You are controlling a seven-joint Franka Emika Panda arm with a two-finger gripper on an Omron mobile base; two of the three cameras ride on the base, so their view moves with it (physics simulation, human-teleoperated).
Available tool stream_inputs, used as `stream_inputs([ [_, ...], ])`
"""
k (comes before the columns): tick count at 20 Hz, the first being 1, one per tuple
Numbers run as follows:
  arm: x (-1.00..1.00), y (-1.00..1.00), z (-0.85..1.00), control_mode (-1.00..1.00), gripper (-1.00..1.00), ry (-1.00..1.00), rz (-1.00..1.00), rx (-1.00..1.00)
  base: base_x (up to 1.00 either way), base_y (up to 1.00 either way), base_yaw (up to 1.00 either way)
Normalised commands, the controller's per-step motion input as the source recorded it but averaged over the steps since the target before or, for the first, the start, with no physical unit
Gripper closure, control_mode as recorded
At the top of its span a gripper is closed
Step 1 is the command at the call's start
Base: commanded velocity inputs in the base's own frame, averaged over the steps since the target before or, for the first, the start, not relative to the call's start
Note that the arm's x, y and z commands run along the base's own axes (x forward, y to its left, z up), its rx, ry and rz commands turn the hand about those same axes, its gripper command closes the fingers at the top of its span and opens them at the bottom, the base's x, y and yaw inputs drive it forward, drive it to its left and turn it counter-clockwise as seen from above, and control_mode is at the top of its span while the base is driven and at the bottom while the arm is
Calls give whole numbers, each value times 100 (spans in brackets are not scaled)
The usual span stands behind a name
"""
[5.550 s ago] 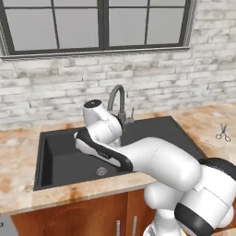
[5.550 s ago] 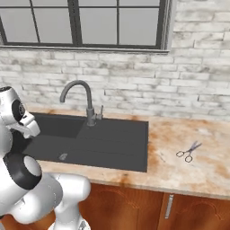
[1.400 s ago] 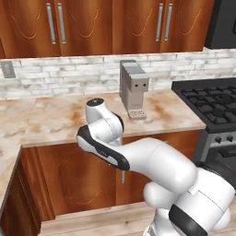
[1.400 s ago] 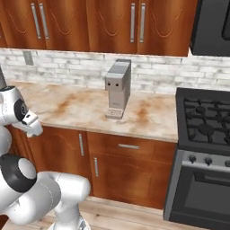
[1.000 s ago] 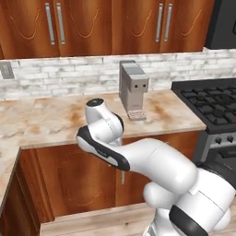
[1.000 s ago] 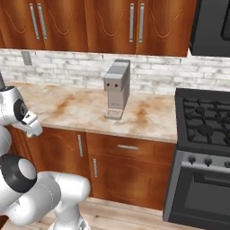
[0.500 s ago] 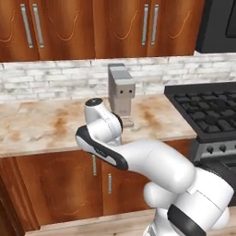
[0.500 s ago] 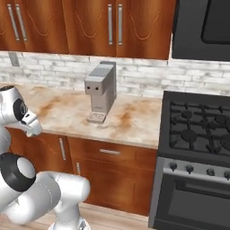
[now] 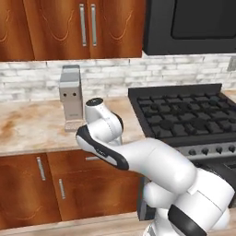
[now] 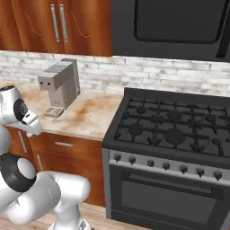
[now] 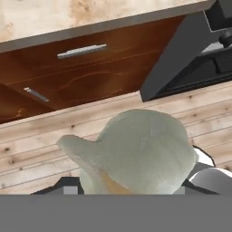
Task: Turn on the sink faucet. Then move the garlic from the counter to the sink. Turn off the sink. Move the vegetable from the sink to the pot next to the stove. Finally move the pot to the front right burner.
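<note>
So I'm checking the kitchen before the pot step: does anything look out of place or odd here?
Nothing on the counter or stove looks askew or spilled. The one unusual sight is the garlic, which sits close in front of the hand camera above the wooden floor, apparently carried in the gripper rather than resting anywhere.

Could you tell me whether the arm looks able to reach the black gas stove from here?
Probably yes: the black gas stove lies close beside it, nothing between. But the gripper points floorwards, shut on the off-white garlic bulb, so it must lift first.
</note>
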Motion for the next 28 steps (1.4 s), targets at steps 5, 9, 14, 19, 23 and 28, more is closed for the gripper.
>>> stream_inputs([
  [5, 0, 0, 0, 100, 100, 0, 0, 0, 11, -100, 2],
  [9, 0, 0, 0, 100, 100, 0, 0, 0, 20, -100, 0],
  [14, 0, 0, 0, 100, 100, 0, 0, 0, 29, -100, 0],
  [19, 0, 0, 0, 100, 100, 0, 0, 0, 44, -100, 0],
  [23, 0, 0, 0, 100, 100, 0, 0, 0, 40, -100, 0],
  [28, 0, 0, 0, 100, 100, 0, 0, 0, 31, -96, -1],
])
